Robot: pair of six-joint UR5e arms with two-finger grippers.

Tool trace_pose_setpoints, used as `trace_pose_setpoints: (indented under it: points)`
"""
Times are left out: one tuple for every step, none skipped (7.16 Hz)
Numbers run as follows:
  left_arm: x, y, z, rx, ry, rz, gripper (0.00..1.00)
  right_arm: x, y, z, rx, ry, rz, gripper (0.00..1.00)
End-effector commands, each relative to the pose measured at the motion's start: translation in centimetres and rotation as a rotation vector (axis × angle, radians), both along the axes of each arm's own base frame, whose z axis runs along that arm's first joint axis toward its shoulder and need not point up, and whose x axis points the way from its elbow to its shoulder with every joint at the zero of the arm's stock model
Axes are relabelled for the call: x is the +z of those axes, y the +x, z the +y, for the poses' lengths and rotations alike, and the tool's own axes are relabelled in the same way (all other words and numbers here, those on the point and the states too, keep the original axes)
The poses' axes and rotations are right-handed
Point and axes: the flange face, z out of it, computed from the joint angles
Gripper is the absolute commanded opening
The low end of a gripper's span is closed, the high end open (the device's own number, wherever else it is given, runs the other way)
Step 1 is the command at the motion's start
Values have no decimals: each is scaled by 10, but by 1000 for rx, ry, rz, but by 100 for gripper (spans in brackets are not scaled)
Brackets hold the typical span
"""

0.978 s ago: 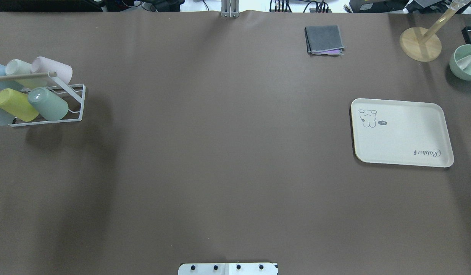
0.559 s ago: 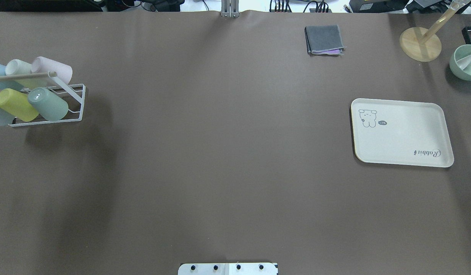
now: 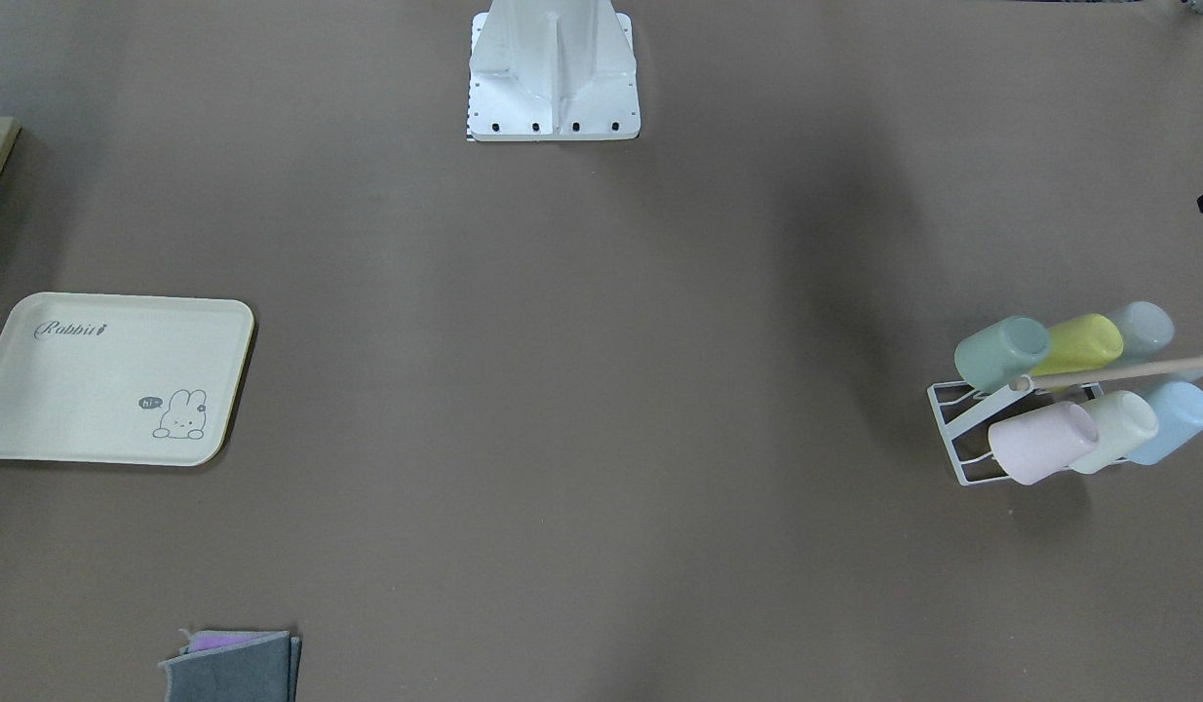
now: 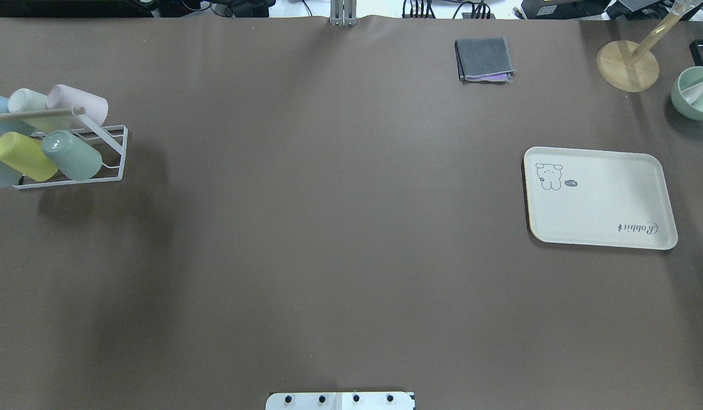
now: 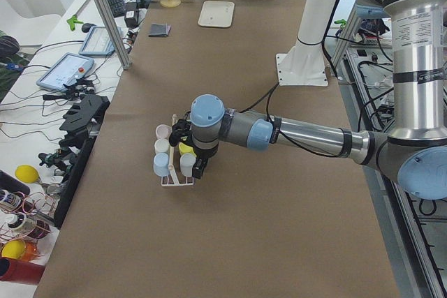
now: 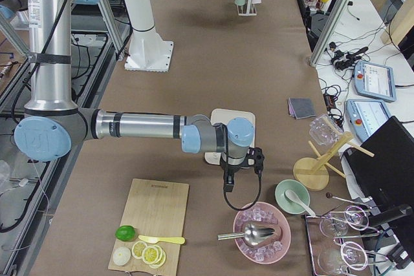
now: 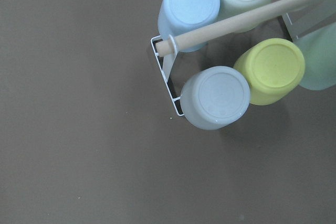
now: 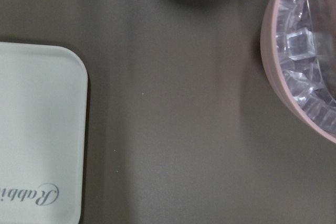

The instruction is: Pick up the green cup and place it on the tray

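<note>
Reaching seems the step in hand: the left end effector [image 5: 198, 165], whose opening I cannot tell, hangs over the white wire rack [image 4: 103, 135], where the mint-green plastic cup [image 4: 72, 155] leans just beside it, so it must next centre on that cup, the cream rectangular plastic tray [image 4: 608, 199] lying well apart.

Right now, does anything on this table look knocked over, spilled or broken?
Nothing stands out. The mint-green plastic cup and its pastel neighbours lean on their sides, but that is how the white wire rack holds them. The cream rectangular tray lies flat, and nothing looks spilled or broken.
</note>
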Motion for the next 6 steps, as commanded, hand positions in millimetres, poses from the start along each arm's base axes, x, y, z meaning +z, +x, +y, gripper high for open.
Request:
trace_pose_setpoints:
  points:
    - [-35, 33, -7, 72, 56, 7, 99, -19, -41, -18, -6, -19, 3, 100]
    - [-62, 54, -12, 112, 88, 8, 99, -20, -50, -22, 24, -12, -1, 100]
    - [-84, 70, -7, 143, 119, -13, 99, -24, -74, -30, 24, -2, -6, 100]
    - [-103, 90, 1, 178, 142, -73, 99, -25, -92, -35, 20, -9, 4, 100]
    - [-121, 112, -1, 214, 144, -124, 98, -25, -113, -35, 8, -28, 8, 98]
    - [-139, 132, -1, 241, 164, -195, 99, -22, -123, -41, -4, -38, 10, 95]
